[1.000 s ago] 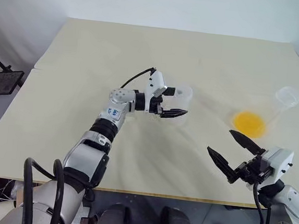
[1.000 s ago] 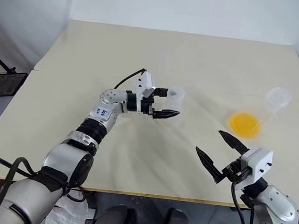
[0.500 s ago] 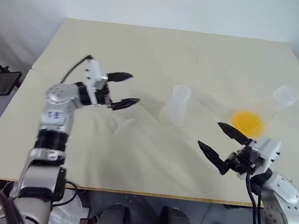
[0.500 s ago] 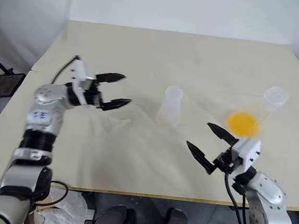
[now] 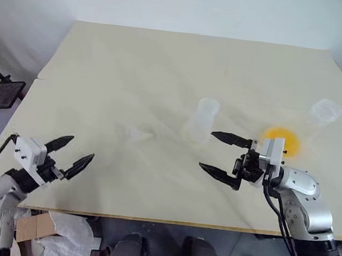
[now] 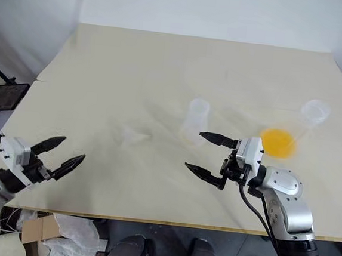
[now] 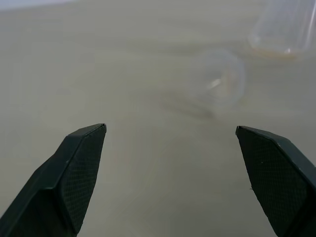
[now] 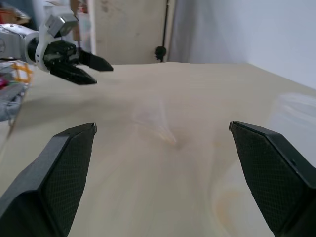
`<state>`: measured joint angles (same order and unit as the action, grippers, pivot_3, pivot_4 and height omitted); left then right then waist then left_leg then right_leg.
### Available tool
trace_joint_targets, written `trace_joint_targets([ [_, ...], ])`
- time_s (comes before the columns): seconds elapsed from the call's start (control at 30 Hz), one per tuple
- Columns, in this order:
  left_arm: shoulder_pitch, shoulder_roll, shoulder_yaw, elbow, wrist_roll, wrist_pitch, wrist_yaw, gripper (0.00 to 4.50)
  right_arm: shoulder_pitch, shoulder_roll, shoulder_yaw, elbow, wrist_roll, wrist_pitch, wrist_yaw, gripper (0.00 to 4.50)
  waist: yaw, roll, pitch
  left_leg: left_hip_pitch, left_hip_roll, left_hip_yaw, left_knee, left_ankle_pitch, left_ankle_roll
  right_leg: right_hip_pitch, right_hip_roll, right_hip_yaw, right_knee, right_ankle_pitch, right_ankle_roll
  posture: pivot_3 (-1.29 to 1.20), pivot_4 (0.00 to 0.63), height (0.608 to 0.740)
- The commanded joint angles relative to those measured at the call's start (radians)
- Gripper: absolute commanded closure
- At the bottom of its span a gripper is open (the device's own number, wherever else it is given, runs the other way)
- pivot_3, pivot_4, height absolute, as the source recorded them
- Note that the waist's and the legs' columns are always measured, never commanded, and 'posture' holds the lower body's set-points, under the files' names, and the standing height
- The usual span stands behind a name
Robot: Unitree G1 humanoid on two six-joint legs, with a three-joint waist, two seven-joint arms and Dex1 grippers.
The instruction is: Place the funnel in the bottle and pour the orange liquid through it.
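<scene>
The clear bottle [image 5: 200, 120] stands upright near the table's middle. The small transparent funnel [image 5: 137, 134] lies on its side on the table to the bottle's left, and it also shows ahead in the left wrist view as the funnel [image 7: 219, 79]. The orange liquid [image 5: 283, 141] pools in the base of a clear conical flask [image 5: 325, 110] to the right. My left gripper [image 5: 67, 155] hovers open and empty over the front left edge, well short of the funnel. My right gripper [image 5: 219, 153] is open and empty, pointing left, just in front of the bottle.
The pale table [image 5: 165, 61] is bare across its far half. A dark stand [image 5: 0, 92] sits beyond the left edge. Below the front left corner, boxes and plastic bags [image 5: 36, 227] lie on the floor.
My left gripper has drawn away from the bottle to the table's front left edge, leaving the bottle standing. My right gripper has swung left and now points towards the funnel.
</scene>
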<state>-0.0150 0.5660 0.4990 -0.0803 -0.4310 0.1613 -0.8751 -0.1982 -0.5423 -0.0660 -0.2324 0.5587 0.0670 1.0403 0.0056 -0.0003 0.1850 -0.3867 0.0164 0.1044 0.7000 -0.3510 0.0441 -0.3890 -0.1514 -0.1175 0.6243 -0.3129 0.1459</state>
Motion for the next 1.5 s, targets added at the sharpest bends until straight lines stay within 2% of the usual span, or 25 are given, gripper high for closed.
trace_joint_targets([
  [0.03, 0.181, -0.059, -0.020, -0.189, -0.029, 0.027, 0.047, 0.03, -0.029, -0.023, 0.015, 0.007, 0.011, 0.012, 0.055, 0.00, 0.000, 0.000, 0.000, 0.000, 0.000, 0.000, 0.000, 0.000, 0.000, 0.000, 0.000, 0.000, 0.000, 0.000, 0.000, 0.00, 0.150, 0.740],
  [0.17, 0.134, -0.080, -0.094, -0.208, -0.016, 0.050, 0.088, 0.03, -0.007, -0.036, -0.007, -0.002, 0.013, 0.028, 0.045, 0.00, 0.011, 0.000, 0.000, 0.000, 0.000, 0.000, 0.000, 0.000, 0.000, 0.000, 0.000, 0.000, -0.001, 0.000, 0.000, 0.00, 0.150, 0.740],
  [0.27, 0.038, -0.093, -0.164, -0.158, -0.003, 0.069, 0.117, 0.03, 0.037, -0.072, -0.027, -0.027, 0.025, 0.067, 0.053, 0.00, 0.019, -0.001, 0.000, 0.000, 0.000, 0.001, 0.000, 0.000, 0.000, 0.000, 0.000, 0.000, -0.001, 0.000, 0.000, 0.00, 0.150, 0.740],
  [0.4, -0.110, -0.105, -0.269, -0.054, 0.005, 0.104, 0.109, 0.03, 0.105, -0.102, -0.071, -0.057, 0.029, 0.079, 0.037, 0.00, 0.019, -0.001, -0.001, 0.000, -0.001, 0.002, 0.000, 0.000, 0.000, 0.000, 0.000, 0.000, 0.000, 0.000, 0.000, 0.00, 0.150, 0.740],
  [0.53, -0.145, -0.084, -0.340, -0.044, -0.007, 0.150, 0.065, 0.03, 0.138, -0.104, -0.105, -0.085, 0.027, 0.081, 0.005, 0.00, 0.008, -0.001, -0.001, 0.000, -0.001, 0.004, -0.001, 0.000, 0.000, -0.002, 0.001, 0.001, 0.000, 0.000, 0.000, 0.00, 0.150, 0.740],
  [0.83, -0.223, -0.113, -0.389, 0.044, 0.030, 0.135, 0.098, 0.03, 0.195, -0.066, -0.108, -0.128, 0.010, 0.062, -0.051, 0.00, 0.017, -0.001, -0.001, 0.000, 0.000, 0.005, 0.000, 0.000, -0.001, -0.001, 0.001, 0.002, -0.001, 0.000, 0.000, 0.00, 0.150, 0.740],
  [0.97, -0.273, -0.130, -0.406, 0.099, 0.043, 0.125, 0.103, 0.91, 0.207, -0.056, -0.106, -0.138, 0.005, 0.056, -0.064, 0.00, 0.020, -0.001, -0.001, 0.000, -0.001, 0.004, 0.000, 0.000, -0.001, -0.001, 0.001, 0.002, -0.001, 0.000, 0.000, 0.00, 0.150, 0.740],
  [1.13, -0.293, -0.128, -0.415, 0.125, 0.055, 0.114, 0.096, 2.64, 0.226, -0.056, -0.110, -0.146, 0.003, 0.048, -0.070, 0.00, 0.018, -0.001, -0.001, 0.000, -0.002, 0.005, 0.000, 0.000, -0.001, -0.001, 0.002, 0.001, -0.001, 0.000, 0.000, 0.00, 0.150, 0.740],
  [1.33, -0.283, -0.118, -0.404, 0.119, 0.052, 0.098, 0.094, 4.48, 0.247, -0.061, -0.127, -0.157, 0.002, 0.039, -0.079, 0.00, 0.018, -0.001, -0.001, 0.000, -0.001, 0.004, 0.000, 0.000, -0.001, -0.001, 0.001, 0.001, -0.001, 0.000, 0.000, 0.00, 0.150, 0.740],
  [1.4, -0.279, -0.098, -0.391, 0.115, 0.046, 0.085, 0.072, 4.48, 0.259, -0.062, -0.142, -0.162, 0.002, 0.036, -0.087, 0.00, 0.020, -0.001, -0.001, 0.000, -0.001, 0.004, 0.000, 0.000, -0.001, -0.001, 0.001, 0.001, -0.001, 0.000, 0.000, 0.00, 0.150, 0.740],
  [1.5, -0.299, -0.016, -0.355, 0.102, -0.003, 0.074, -0.048, 4.48, 0.292, -0.059, -0.183, -0.185, 0.012, 0.038, -0.116, 0.00, 0.020, -0.001, -0.001, 0.000, -0.001, 0.004, 0.000, 0.000, -0.001, -0.001, 0.001, 0.001, -0.001, 0.000, 0.000, 0.00, 0.150, 0.740],
])
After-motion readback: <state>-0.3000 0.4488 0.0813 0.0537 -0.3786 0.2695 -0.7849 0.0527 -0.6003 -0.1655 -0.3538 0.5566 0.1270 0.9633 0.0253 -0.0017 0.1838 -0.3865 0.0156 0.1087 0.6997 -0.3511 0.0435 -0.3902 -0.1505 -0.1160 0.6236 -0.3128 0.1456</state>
